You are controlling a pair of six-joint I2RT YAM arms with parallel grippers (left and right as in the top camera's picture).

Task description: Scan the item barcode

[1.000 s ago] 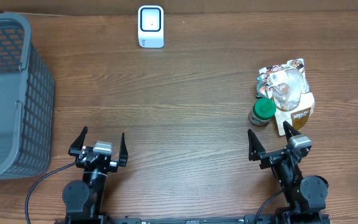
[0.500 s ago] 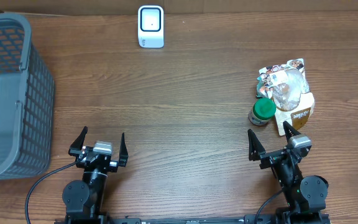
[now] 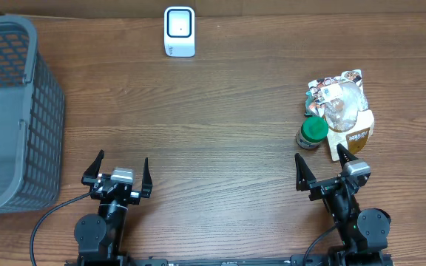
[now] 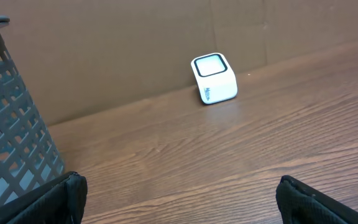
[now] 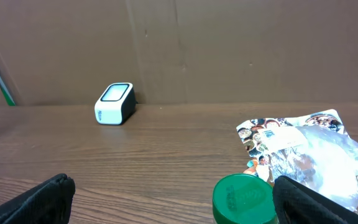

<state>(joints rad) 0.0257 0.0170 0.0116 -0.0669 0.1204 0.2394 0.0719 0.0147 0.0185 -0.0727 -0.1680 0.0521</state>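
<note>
My left gripper (image 3: 120,165) and right gripper (image 3: 321,167) stood wide apart, empty. The green-lidded jar (image 3: 313,133) sat just ahead of the right one; I judged it rigid, slippery, best gripped around its body.

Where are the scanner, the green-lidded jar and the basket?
scanner (image 3: 179,29): overhead view, on its white top face.
green-lidded jar (image 3: 315,129): overhead view, on the green lid.
basket (image 3: 46,118): overhead view, on its mesh side wall.
</note>
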